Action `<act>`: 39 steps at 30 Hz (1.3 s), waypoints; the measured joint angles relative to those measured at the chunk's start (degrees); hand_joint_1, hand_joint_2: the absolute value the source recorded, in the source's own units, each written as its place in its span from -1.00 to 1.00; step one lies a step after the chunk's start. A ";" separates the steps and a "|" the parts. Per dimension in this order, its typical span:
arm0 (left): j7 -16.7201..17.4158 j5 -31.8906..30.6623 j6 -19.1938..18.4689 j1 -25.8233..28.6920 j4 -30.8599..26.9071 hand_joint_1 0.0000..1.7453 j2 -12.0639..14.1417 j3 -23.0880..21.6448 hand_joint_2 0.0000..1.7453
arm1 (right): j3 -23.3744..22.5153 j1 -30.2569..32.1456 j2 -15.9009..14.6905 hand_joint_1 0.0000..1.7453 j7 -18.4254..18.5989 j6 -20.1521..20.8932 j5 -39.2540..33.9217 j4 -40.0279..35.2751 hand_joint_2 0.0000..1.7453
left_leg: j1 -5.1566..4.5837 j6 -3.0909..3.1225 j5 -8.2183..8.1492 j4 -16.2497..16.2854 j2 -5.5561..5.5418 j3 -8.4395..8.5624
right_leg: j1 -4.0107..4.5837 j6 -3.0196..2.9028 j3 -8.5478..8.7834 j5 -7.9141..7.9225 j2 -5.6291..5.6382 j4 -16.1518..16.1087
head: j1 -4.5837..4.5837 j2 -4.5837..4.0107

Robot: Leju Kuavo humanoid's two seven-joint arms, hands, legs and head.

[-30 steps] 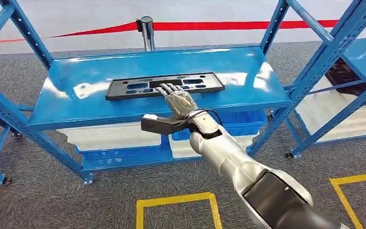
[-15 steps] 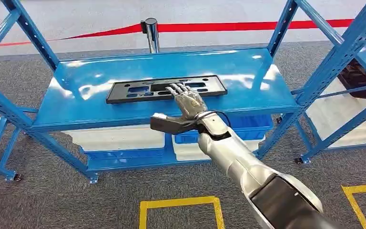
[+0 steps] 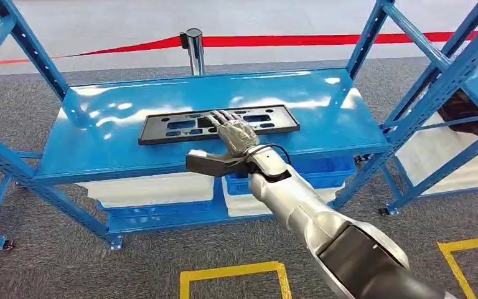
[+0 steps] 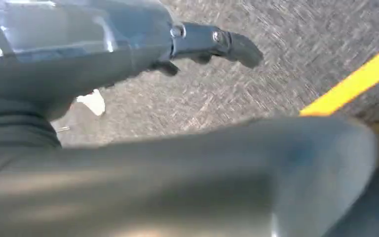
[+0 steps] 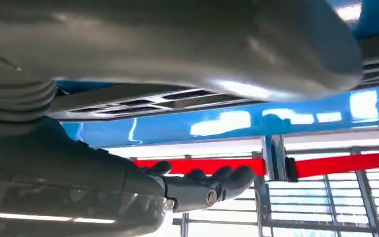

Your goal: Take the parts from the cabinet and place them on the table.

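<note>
Rack (image 3: 361, 134) faced square-on; top shelf (image 3: 124, 106) kept at easy reach for right arm. Part (image 3: 162, 128), flat black plate with cut-outs, laid flat mid-shelf, long side across. Not yet lifted. Right hand (image 3: 236, 134) held palm-down over part's near edge, right of middle; fingers (image 3: 223, 117) stretched forward, slightly apart, held above plate, nothing clamped. Judged: flat hand suited to dragging thin plate toward shelf edge before gripping. Left hand (image 4: 212, 42) hung over carpet; fingers empty, whether apart or together could not be told.
</note>
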 joint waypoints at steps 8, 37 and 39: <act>-0.02 -0.04 -0.04 0.06 0.00 -1.00 -0.04 0.00 -1.00 | -0.02 0.36 -0.35 -1.00 0.04 0.00 -0.02 0.00 -1.00 | 0.09 0.02 -2.29 -0.06 -0.17 2.81 | -0.03 -0.06 -3.83 5.66 -0.01 -1.24 | 2.25 0.00; 0.00 0.33 0.42 0.37 0.04 -1.00 -0.07 0.22 -1.00 | 0.07 0.61 -0.35 -1.00 3.26 7.76 0.81 -0.09 -1.00 | -0.90 -0.48 1.13 0.11 -0.07 -1.95 | 0.13 -1.48 3.75 0.43 0.15 -5.78 | 1.07 0.00; -0.09 0.31 0.42 0.37 0.04 -1.00 -0.05 0.24 -1.00 | -0.09 0.61 -0.35 -1.00 2.45 9.22 -0.29 -0.05 1.00 | -0.96 -0.45 1.11 0.13 -0.01 -1.95 | 0.06 -1.27 3.91 0.23 0.16 -6.09 | 1.16 0.00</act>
